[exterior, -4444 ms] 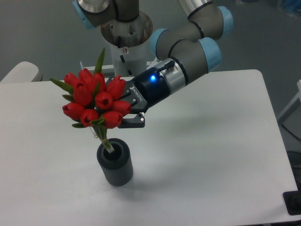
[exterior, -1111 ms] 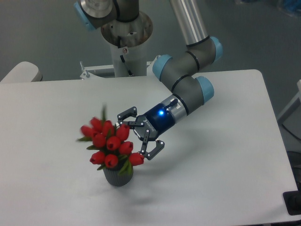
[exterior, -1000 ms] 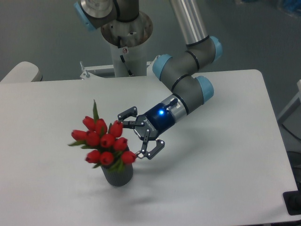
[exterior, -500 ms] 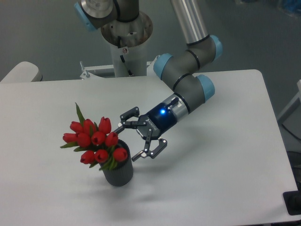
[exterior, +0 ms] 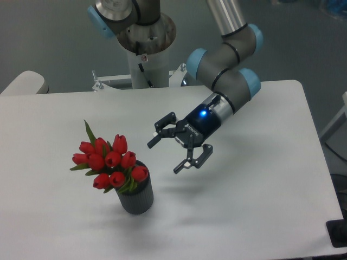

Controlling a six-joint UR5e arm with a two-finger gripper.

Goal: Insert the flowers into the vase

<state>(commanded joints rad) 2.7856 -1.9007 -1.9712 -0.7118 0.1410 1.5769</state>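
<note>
Flowers (exterior: pixel 108 165) stood in the vase (exterior: pixel 136 196), their short stems down inside its round mouth and the whole bunch leaning toward the left of the picture, so that the red tulip buds hung out past the rim on that side. Green pointed leaves showed among the buds, one tall leaf rising above the rest at the upper left. The bunch spread wider than the vase beneath it. The vase itself was a small dark grey cylinder with fine vertical ribs, standing upright on the tabletop (exterior: pixel 260 216) toward the front left, with a soft shadow beside its foot.

The gripper (exterior: pixel 170 154) hung in the air to the right of the flowers and a little higher than the vase rim, near them but not touching. Its jaws were spread wide apart and held nothing, and they pointed back toward the bunch. A blue light glowed on the gripper's body just behind the fingers. The arm (exterior: pixel 225 76) reached down to it from the upper right, grey with pale blue joint caps, and threw a shadow on the white surface below.

The tabletop was white with rounded corners. The arm's base column (exterior: pixel 145 54) rose at its far edge, with a small metal bracket (exterior: pixel 105 83) at its foot. Behind lay a grey floor, and a pale rounded object (exterior: pixel 21 84) showed at the far left edge.
</note>
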